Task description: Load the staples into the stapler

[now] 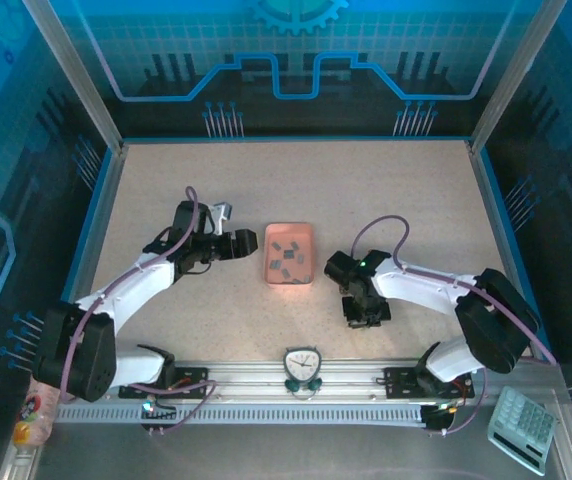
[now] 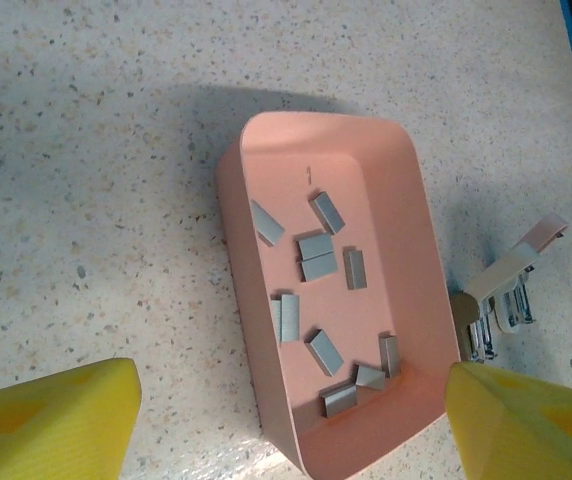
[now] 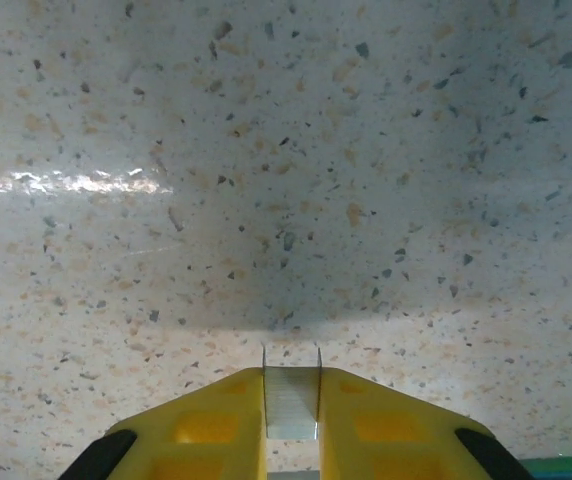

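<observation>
The right gripper [image 1: 362, 308] pinches one strip of staples [image 3: 291, 403] between its yellow fingers [image 3: 216, 425], over the speckled table [image 3: 286, 150]. The left gripper [image 1: 245, 243] is spread wide to the left of the pink tray [image 2: 256, 330], where more staple strips [image 2: 318, 258] lie. The stapler [image 2: 506, 285] lies beside the tray, its top lifted.

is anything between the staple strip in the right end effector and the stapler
no: the pink tray sits on the table to the left of both the right end effector, shut on a staple strip, and the open stapler. the open left end effector hangs across the tray from the stapler.
</observation>
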`<state>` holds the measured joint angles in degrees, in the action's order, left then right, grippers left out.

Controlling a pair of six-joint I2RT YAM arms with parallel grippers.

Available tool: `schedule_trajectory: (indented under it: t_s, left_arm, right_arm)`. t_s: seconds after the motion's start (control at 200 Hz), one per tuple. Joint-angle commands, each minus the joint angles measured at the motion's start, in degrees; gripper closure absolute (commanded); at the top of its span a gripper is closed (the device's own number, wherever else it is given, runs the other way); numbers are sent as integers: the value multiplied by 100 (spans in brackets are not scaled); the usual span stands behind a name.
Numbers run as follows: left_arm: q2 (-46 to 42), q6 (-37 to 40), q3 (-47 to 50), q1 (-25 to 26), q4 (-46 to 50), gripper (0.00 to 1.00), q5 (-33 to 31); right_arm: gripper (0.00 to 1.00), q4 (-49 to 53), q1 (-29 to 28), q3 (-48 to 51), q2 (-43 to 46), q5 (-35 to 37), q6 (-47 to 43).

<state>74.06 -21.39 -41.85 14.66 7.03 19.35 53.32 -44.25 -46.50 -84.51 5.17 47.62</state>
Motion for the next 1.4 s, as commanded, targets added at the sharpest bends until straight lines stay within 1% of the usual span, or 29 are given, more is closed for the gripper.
schedule_trajectory:
  t_s: [0.0,0.245,0.295,0.38,0.445,0.63,0.835,1.396]
  left_arm:
    - [-78,228,46,28,-120,19,67]
    - [-3,220,24,64,-153,19,94]
    - [-5,212,21,68,-175,19,95]
    - [-1,218,21,64,-175,19,86]
    - [3,221,19,64,-183,19,79]
    - [16,210,14,73,-214,19,77]
    - [12,222,26,74,-208,19,79]
    - [29,239,21,107,-188,19,78]
  right_arm:
    - [81,-297,91,151,-131,-151,120]
    - [80,-471,163,251,-315,-192,35]
    - [78,-427,165,202,-338,-192,20]
    - [72,-252,163,69,-288,-149,1]
    - [71,-103,183,-51,-173,-122,-42]
    - [71,98,366,-170,129,-146,-137]
    - [72,-190,557,60,243,-326,-223]
    - [71,-715,575,462,145,-472,-189]
